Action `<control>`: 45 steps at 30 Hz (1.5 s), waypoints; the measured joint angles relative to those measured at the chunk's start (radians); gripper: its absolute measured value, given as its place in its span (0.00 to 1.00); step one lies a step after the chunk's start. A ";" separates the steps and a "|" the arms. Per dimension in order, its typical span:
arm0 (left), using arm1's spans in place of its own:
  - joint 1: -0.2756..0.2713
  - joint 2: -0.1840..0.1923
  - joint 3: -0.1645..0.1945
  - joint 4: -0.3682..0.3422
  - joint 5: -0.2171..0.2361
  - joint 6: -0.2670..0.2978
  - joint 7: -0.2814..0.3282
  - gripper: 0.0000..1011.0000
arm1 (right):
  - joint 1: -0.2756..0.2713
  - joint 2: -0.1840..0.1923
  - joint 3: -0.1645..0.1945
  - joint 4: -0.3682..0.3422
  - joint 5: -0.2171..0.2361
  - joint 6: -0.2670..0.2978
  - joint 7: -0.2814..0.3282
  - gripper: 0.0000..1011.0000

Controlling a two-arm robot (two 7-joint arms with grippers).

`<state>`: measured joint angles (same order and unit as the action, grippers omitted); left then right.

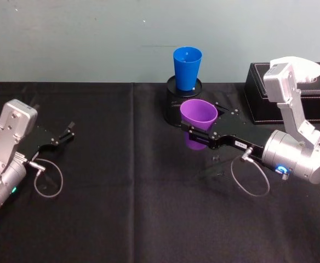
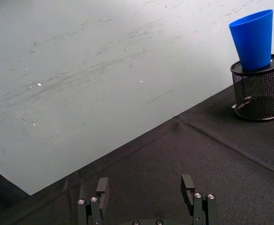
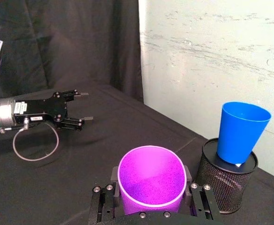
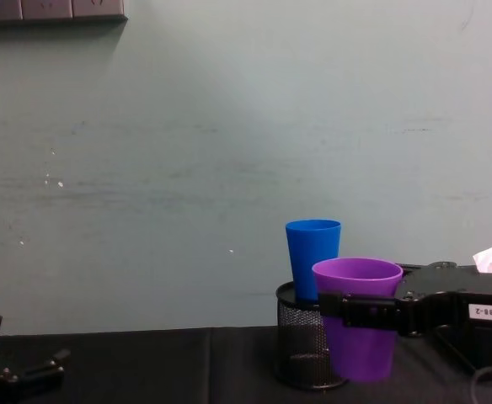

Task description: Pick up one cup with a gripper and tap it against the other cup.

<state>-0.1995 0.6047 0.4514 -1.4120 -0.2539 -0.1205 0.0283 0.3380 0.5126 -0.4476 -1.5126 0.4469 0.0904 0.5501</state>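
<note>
**Purple cup clamped in right gripper, just short of the blue cup**

Purple cup (image 3: 151,180) sits closest to the right wrist camera, upright, rim open upward, with the right gripper (image 3: 151,173) closed on it: one black finger presses each side of the wall just under the rim. From the chest the same grip shows as a black band across the cup's upper part. Whether its base touches the cloth is hard to tell.

From the head the gripper reaches in from the right, its white label (image 1: 240,143) on the black body and a blue light ring (image 1: 282,170) on the silver arm behind.

The blue cup (image 1: 187,66) stands upright on an upturned black mesh pen holder (image 1: 173,101), just beyond the purple cup and higher. The right wrist view shows a gap between the two cups; the purple one is just beside the holder.

The left gripper (image 1: 69,132) rests at the left of the table, well apart from both cups, its jaws spread with nothing between them.

A black cloth (image 1: 138,208) covers the table. A black box (image 1: 291,93) lies at the far right, near the holder. A pale, scuffed grey-green wall (image 4: 187,168) rises behind, with a dark curtain (image 3: 80,42) beside it.
</note>
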 joint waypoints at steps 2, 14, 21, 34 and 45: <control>0.000 0.000 0.000 0.000 0.000 0.000 0.000 0.99 | 0.000 0.000 0.000 0.000 0.000 0.000 0.000 0.73; 0.000 0.000 0.000 0.000 0.000 0.000 0.000 0.99 | 0.000 0.000 0.000 0.000 0.000 0.000 0.000 0.73; 0.000 0.000 0.000 0.000 0.000 0.000 0.000 0.99 | 0.000 0.000 0.000 0.000 0.000 0.000 0.000 0.73; 0.000 0.000 0.000 0.000 0.000 0.000 0.000 0.99 | 0.000 0.000 0.000 0.000 0.000 0.000 0.000 0.72; 0.000 0.000 0.000 0.000 0.000 0.000 0.000 0.99 | 0.039 -0.033 -0.018 0.070 0.002 -0.025 0.006 0.73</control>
<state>-0.1995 0.6047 0.4514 -1.4120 -0.2539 -0.1205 0.0283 0.3769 0.4798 -0.4657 -1.4430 0.4487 0.0653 0.5557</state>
